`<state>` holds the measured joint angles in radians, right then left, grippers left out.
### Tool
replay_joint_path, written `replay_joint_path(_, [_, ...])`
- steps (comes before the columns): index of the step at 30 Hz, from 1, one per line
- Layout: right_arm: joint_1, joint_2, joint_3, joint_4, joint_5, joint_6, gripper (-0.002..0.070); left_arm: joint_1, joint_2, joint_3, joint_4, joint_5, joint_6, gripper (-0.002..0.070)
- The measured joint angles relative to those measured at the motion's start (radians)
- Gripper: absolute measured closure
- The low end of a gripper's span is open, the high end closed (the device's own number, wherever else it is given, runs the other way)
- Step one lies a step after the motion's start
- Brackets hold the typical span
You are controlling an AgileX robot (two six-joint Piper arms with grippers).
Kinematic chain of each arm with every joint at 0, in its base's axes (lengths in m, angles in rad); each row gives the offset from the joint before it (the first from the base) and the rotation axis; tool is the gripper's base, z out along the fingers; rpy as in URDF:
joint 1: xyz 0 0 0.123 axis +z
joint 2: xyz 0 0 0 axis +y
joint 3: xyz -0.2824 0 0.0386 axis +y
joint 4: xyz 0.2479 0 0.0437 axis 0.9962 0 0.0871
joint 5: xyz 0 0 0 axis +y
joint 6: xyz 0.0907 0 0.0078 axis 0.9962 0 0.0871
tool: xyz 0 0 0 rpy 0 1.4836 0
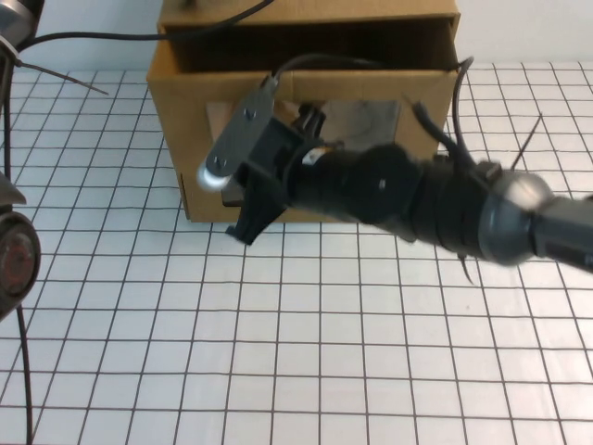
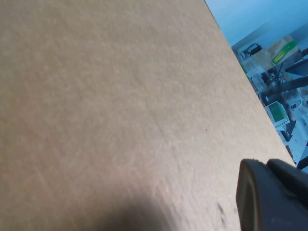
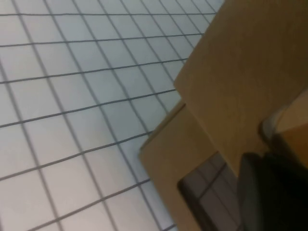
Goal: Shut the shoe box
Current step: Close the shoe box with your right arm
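The shoe box (image 1: 185, 120) is brown cardboard and stands at the far middle of the table. Its drawer is pulled out toward me, leaving a dark gap (image 1: 306, 46) at the top. The clear window (image 1: 371, 116) in the front panel is partly covered by my right arm, and the white pull tab is hidden. My right gripper (image 1: 248, 218) is shut and is at the drawer's front panel, near its middle. In the right wrist view the front panel (image 3: 163, 154) and window (image 3: 204, 185) are close beside that gripper (image 3: 269, 192). My left gripper (image 2: 272, 197) is close against a plain cardboard face (image 2: 120, 106).
The table (image 1: 296, 352) is white with a dark grid. Black cables (image 1: 93, 37) run across the far left and over the box. Part of my left arm (image 1: 14, 260) shows at the left edge. Room clutter (image 2: 279, 86) shows beyond the cardboard in the left wrist view.
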<state>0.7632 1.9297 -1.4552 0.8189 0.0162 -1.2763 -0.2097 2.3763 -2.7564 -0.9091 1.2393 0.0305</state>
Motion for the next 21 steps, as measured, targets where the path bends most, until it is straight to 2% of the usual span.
replay_joint_path(8, [-0.091, 0.059, -0.158, -0.044, 0.186, 0.0, 0.0689, 0.0, 0.002, 0.0, -0.003, -0.003, 0.0, 0.068])
replay_joint_path(21, [-0.124, 0.079, -0.169, -0.076, 0.135, 0.0, 0.0689, 0.001, 0.002, 0.0, -0.003, -0.004, 0.0, 0.068])
